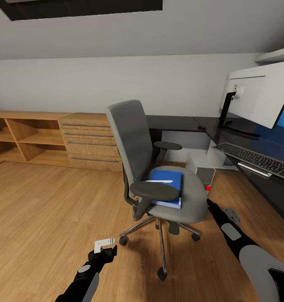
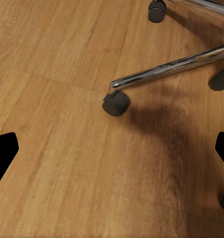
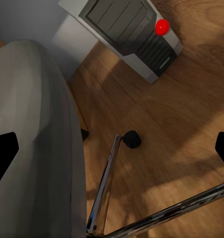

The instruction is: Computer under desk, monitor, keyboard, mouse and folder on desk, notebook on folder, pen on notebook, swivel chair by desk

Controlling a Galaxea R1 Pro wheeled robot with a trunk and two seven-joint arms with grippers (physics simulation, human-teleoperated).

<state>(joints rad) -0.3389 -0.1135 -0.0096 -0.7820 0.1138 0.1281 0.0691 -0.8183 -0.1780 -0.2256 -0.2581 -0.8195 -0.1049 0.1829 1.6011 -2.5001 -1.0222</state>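
Head view: flat blue folder (image 1: 169,184) on grey upholstered swivel chair (image 1: 158,176).

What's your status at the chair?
Left gripper and right gripper open, empty. Bright blue flat folder on grey upholstered swivel chair, white pen on top. Dark armrest overlaps folder.

You see the wooden floor (image 1: 50,201) carrying the swivel chair (image 1: 158,167) on its castors and the computer (image 3: 129,32). On the glossy black table (image 1: 251,138) stand the monitor (image 1: 263,96) and the keyboard (image 1: 255,159).
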